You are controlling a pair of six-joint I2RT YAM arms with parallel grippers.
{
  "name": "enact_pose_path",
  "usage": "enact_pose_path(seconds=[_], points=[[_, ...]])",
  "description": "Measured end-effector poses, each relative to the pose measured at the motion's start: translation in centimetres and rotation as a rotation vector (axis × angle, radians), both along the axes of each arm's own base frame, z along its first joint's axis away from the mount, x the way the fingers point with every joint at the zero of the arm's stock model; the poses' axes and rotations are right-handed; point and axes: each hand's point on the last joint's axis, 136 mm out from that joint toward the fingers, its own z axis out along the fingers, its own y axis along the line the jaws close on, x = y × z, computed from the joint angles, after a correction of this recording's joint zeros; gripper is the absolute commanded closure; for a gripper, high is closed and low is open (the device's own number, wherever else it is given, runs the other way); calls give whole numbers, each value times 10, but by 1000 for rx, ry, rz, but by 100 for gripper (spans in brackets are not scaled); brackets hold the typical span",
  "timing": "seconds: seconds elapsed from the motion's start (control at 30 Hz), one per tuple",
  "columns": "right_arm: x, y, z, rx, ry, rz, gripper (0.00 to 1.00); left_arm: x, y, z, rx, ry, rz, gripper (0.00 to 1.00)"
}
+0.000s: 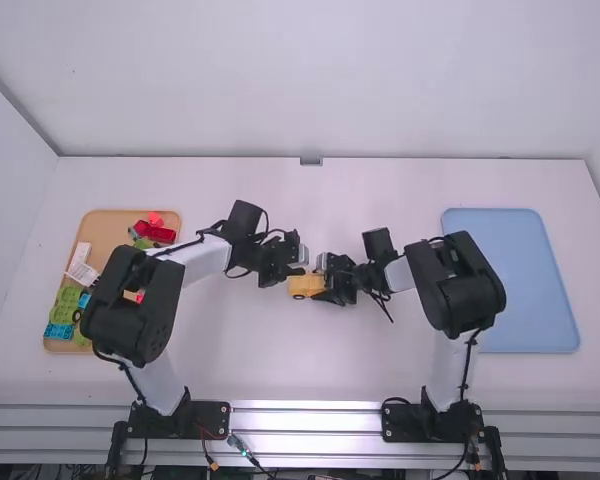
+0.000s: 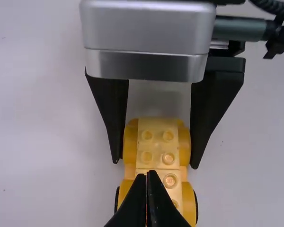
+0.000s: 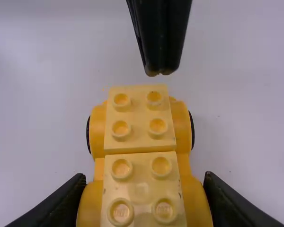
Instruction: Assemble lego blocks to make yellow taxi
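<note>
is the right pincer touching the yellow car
Touching. The left wrist view shows it: the right pincer has a finger against each side of the yellow car.

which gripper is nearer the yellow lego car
Right. The right gripper holds the yellow lego car, one finger against each side at one end. The left gripper is by the opposite end, fingertips together, gripping none of it.
</note>
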Motion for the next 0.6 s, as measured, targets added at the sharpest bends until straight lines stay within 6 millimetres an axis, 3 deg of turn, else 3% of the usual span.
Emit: enact_pose_path(seconds=[0.23,0.6], points=[[0,0,0,0,1,0,46,-3,0,-22,13,52,-1,98],[-1,0,0,1,10,-1,45,-9,-7,-30,-43,121,-31,98]])
